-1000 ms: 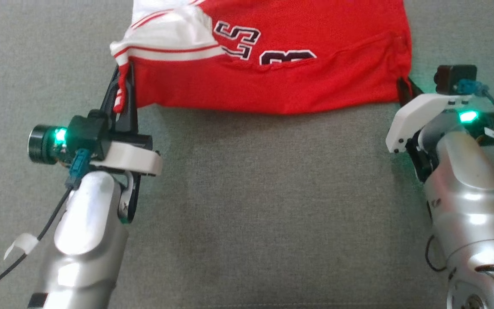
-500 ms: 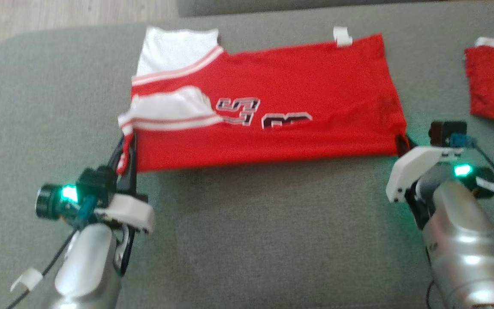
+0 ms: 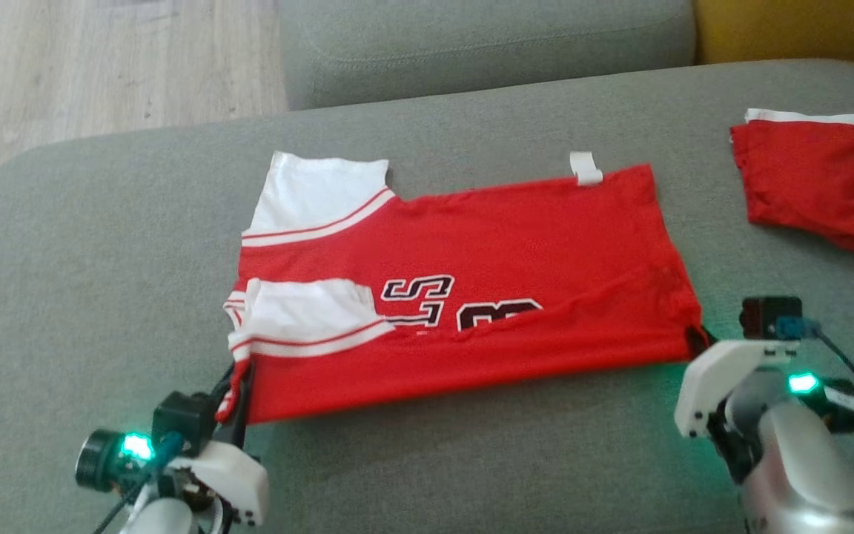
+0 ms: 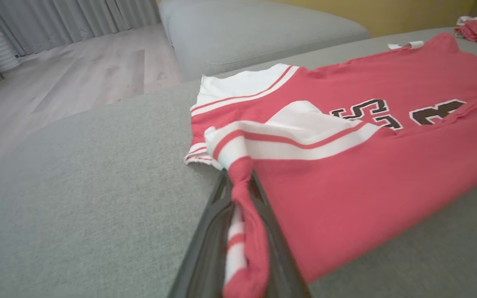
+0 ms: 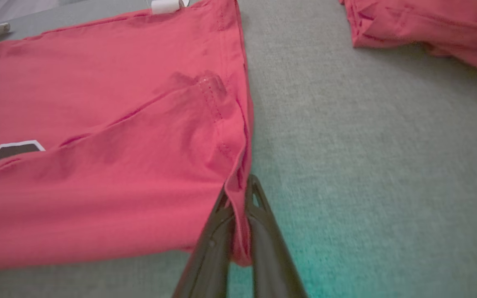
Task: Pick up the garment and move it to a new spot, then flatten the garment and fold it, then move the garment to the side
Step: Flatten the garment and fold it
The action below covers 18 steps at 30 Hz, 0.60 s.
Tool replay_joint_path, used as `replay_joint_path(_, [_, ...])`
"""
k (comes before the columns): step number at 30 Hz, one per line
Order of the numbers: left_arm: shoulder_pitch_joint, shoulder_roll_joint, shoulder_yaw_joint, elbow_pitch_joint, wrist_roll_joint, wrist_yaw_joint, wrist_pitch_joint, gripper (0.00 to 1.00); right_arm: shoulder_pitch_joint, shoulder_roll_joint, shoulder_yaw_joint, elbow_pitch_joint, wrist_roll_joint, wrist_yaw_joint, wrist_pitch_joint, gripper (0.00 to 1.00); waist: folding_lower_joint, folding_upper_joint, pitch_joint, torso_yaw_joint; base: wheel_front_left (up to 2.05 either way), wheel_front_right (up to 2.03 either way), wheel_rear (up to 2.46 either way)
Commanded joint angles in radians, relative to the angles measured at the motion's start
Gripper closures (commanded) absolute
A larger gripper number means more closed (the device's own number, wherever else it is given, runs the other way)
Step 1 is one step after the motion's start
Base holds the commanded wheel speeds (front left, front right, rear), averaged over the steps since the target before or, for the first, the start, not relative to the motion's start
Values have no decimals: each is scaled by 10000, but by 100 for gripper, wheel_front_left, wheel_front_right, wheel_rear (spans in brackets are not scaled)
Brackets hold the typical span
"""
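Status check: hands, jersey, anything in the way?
Left hand shut on sleeve corner of red-and-white jersey. Right hand shut on hem corner. Near edge folded over, on grey cushion. Second red garment apart, far right.

garment: smooth red cloth; sofa: coarse matt grey weave; floor: pale wood

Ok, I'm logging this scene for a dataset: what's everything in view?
jersey: one, red with white sleeves and dark numerals, spread on the cushion
second garment: one, red with white trim, cushion's far right
tag: one, white, jersey's far edge
cushion: one, grey, under both garments
floor: one, pale wood, beyond the cushion
left gripper: one, dark, shut on jersey's near left corner
right gripper: one, dark, shut on jersey's near right corner
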Motion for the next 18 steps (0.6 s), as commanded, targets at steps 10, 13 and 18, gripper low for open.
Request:
replay_joint_path(10, [-47, 253, 82, -683, -177, 76, 680, 73, 1273, -26, 440, -3112, 1212, -19, 680, 0, 3, 0, 116, -104, 0, 0, 0])
replay_joint_path(13, [-125, 206, 106, -704, -190, 229, 715, 0, 1341, -26, 299, -3614, 1420, -19, 309, 0, 3, 0, 237, -95, 0, 0, 0])
replay_joint_path(18, [-426, 115, 417, -1178, -170, 748, -145, 0, 1334, -26, 431, -4185, 2187, -19, -847, 0, 3, 0, 384, -63, 0, 0, 0])
